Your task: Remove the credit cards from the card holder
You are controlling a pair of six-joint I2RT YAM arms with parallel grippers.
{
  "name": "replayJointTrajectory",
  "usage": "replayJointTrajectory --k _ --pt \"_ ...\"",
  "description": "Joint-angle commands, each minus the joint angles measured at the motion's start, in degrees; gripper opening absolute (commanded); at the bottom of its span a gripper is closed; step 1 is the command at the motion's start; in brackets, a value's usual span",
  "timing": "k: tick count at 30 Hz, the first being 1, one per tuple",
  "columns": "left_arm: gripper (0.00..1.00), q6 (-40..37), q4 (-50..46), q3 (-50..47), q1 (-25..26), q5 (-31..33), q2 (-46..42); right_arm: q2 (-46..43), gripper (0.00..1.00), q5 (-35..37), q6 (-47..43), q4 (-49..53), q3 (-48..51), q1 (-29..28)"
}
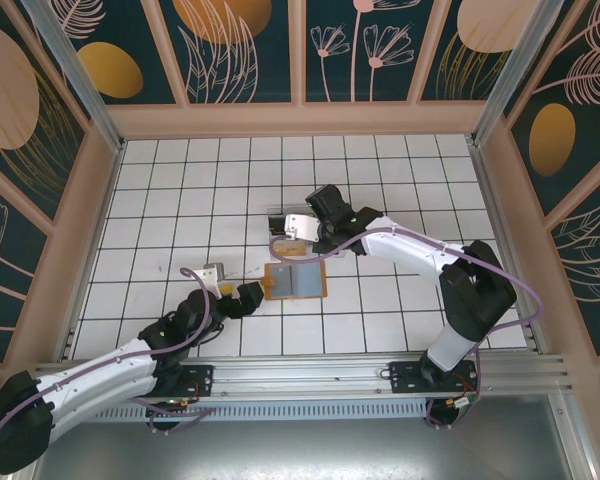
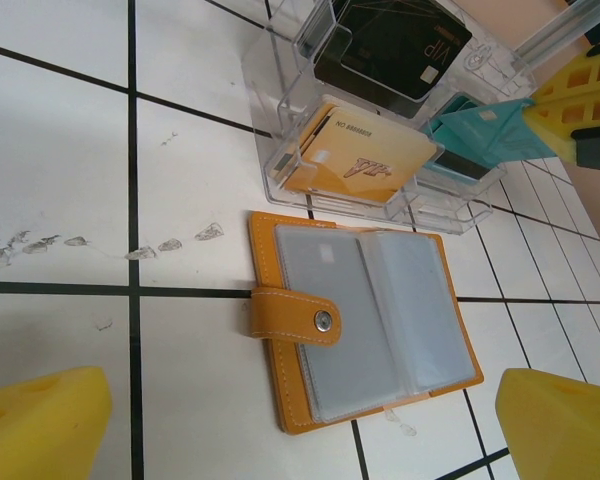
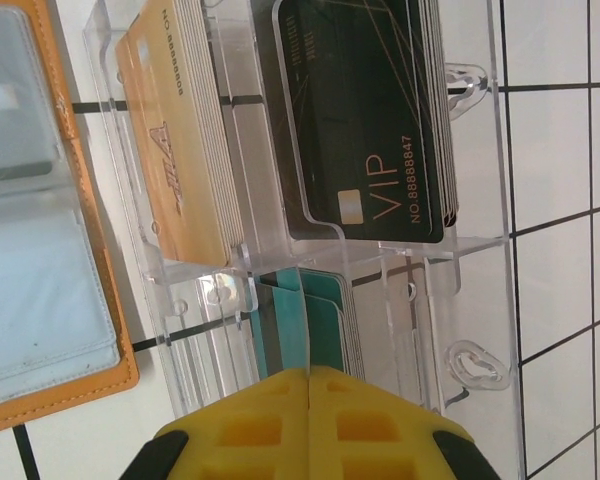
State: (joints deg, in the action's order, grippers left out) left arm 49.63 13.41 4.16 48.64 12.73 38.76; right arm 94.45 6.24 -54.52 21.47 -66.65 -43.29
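Grippers first: the left gripper (image 1: 248, 295) is spread wide with nothing in it, hanging just off the near-left side of the card holder (image 2: 365, 320). On the left wrist cam its yellow fingertips (image 2: 40, 425) sit low on either side of the frame, with the holder between them further out. The right gripper (image 3: 310, 400) has its yellow pads pressed tight together, right over the teal cards (image 3: 325, 320) in a clear plastic tray (image 3: 475, 290). A teal edge runs up toward the seam, but I can't tell if anything's actually pinched there.

The card holder lies open and flat on the white tiled table (image 1: 160, 200), roughly mid-table and a bit toward the near edge. Its pale blue-grey pockets face up, and the tan-orange strap with the snap is folded over one panel. Can't tell if any cards are in the sleeves.

The tray sits just beside the holder's far edge. It also has a stack of gold cards (image 3: 180, 130) and a stack of black VIP cards (image 3: 370, 120), each in its own compartment.
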Motion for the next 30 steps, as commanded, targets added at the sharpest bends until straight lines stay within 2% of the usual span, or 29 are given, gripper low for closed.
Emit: replayJointTrajectory --k 1,12,15,19,25,30 --pt "0.99 0.47 0.74 -0.65 0.05 0.89 -0.69 0.58 0.0 2.11 -1.95 1.6 0.76 -0.3" --pt "0.99 0.44 0.49 -0.74 0.05 0.94 -1.32 0.56 0.0 1.33 -2.32 0.42 3.65 0.7" --pt "0.99 0.37 0.39 -0.65 0.04 0.99 -1.41 1.76 0.06 1.34 -1.59 -0.28 3.16 0.64" --pt "0.99 0.44 0.05 -0.65 0.05 1.07 -1.58 3.01 0.26 3.88 -0.52 -2.23 1.69 0.56" --pt "0.99 0.38 0.25 -0.74 0.03 1.5 -1.69 2.34 0.43 6.24 0.5 -4.43 1.5 0.58" --pt "0.99 0.3 0.74 -0.48 0.05 1.24 -0.58 1.74 0.44 9.66 1.43 -8.88 3.23 1.25"
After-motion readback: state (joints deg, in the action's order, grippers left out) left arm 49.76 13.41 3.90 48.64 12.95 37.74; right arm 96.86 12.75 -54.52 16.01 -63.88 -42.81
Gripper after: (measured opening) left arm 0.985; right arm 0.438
